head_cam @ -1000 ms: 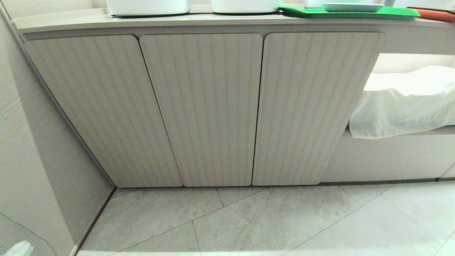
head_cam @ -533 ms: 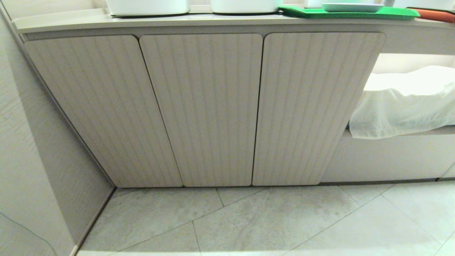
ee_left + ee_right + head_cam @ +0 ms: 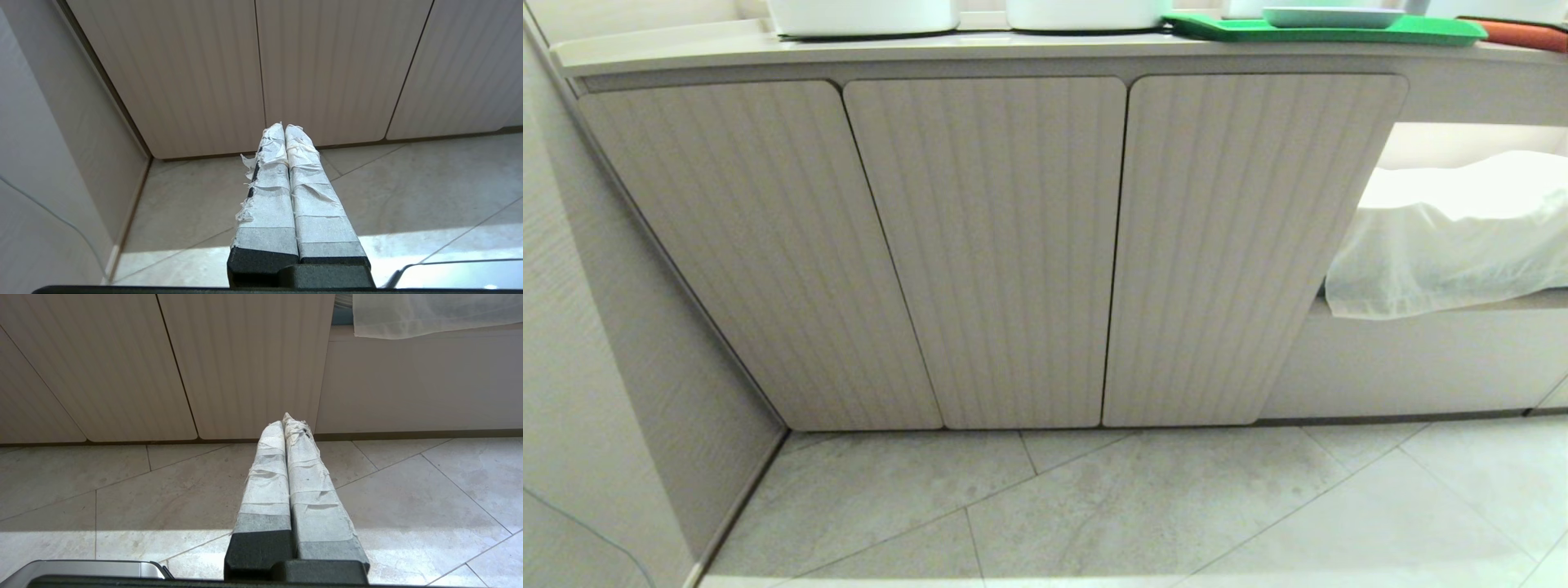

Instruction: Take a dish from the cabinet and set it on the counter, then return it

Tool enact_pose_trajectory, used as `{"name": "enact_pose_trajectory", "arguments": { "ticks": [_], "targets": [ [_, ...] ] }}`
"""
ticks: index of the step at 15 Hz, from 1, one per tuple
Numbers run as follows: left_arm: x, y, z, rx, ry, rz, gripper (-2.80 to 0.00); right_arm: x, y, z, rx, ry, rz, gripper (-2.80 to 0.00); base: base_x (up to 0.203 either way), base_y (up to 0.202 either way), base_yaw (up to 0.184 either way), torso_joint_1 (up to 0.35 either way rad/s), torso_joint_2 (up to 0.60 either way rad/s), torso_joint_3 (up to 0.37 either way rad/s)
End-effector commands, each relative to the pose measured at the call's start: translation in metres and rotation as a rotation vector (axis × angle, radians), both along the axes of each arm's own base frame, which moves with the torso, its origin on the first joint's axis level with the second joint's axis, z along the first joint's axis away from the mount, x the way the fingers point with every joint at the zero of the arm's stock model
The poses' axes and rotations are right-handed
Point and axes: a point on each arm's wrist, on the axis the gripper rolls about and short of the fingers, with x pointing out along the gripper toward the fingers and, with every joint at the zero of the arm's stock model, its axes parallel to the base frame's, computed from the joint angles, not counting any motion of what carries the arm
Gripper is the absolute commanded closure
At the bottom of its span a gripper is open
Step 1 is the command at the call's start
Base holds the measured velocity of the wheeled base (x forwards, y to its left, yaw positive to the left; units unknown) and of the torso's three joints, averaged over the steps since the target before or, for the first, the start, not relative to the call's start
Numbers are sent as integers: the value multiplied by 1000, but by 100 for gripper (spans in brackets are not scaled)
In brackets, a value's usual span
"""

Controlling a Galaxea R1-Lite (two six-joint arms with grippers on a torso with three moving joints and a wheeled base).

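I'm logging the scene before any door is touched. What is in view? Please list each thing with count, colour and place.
cabinet doors: three, beige, fluted, all closed, under the counter
counter: one, pale beige, above the doors
pots: two, white, on the counter
tray: one, green, on the counter to the right
plate: one, pale, on the tray
cloth: one, white, in the open recess right of the doors
floor tiles: grey
left gripper: shut, low before the doors
right gripper: shut, low before the doors
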Motion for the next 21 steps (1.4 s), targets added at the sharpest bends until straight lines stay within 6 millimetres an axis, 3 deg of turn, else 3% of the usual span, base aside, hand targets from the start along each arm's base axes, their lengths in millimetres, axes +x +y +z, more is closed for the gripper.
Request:
{"name": "enact_pose_trajectory", "arguments": {
  "ticks": [1, 21],
  "targets": [
    [0, 0, 0, -2, 2, 1, 0, 0, 0, 0, 0, 1, 0, 0, 0, 0, 0, 0, 0, 0],
    [0, 0, 0, -3, 2, 3, 0, 0, 0, 0, -1, 1, 0, 0, 0, 0, 0, 0, 0, 0]
  ]
}}
